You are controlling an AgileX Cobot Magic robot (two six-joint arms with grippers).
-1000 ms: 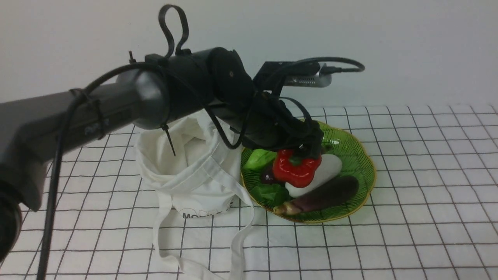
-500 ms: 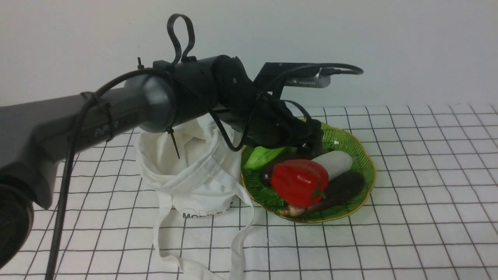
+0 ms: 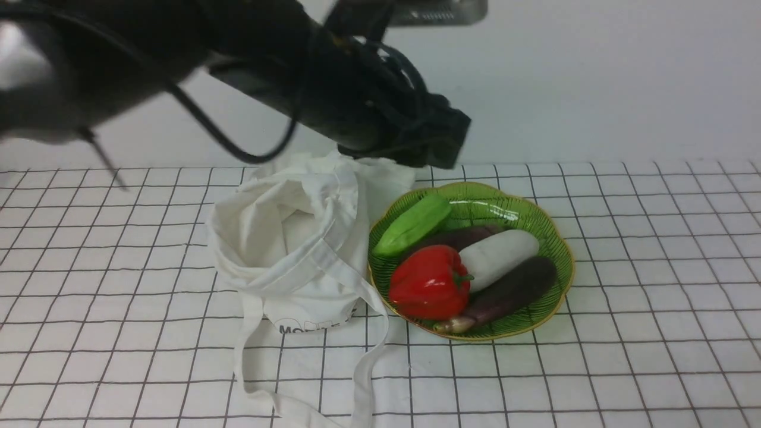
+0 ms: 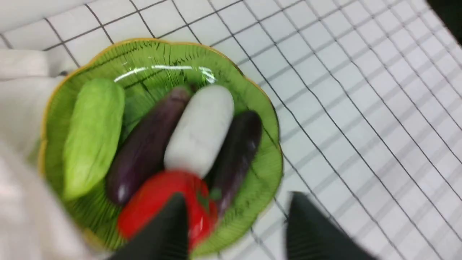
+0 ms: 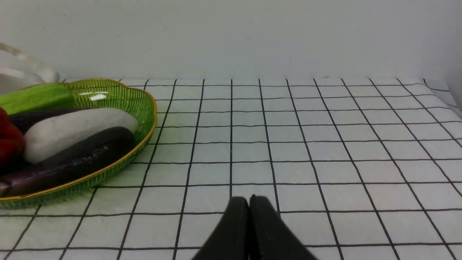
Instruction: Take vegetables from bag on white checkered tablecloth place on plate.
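The red bell pepper (image 3: 427,283) lies on its side at the near left of the green plate (image 3: 556,249), free of any gripper. My left gripper (image 3: 445,142) hangs high above the plate's far edge. In the left wrist view it (image 4: 236,196) is open and empty, and the pepper (image 4: 155,204) lies below on the plate (image 4: 265,162). The white bag (image 3: 285,238) sits slumped just left of the plate on the checkered tablecloth (image 3: 654,297). My right gripper (image 5: 249,198) is shut and empty, low over the cloth to the right of the plate (image 5: 144,108); it is out of the front view.
The plate also holds a light green vegetable (image 3: 410,224), two dark purple eggplants (image 3: 505,292) and a white oblong vegetable (image 3: 496,258). The bag's straps (image 3: 365,362) trail toward the table's front edge. A plain wall stands behind the table.
My left gripper let go of the red pepper, which settled on the plate's near left. The left arm then rose well above the plate.
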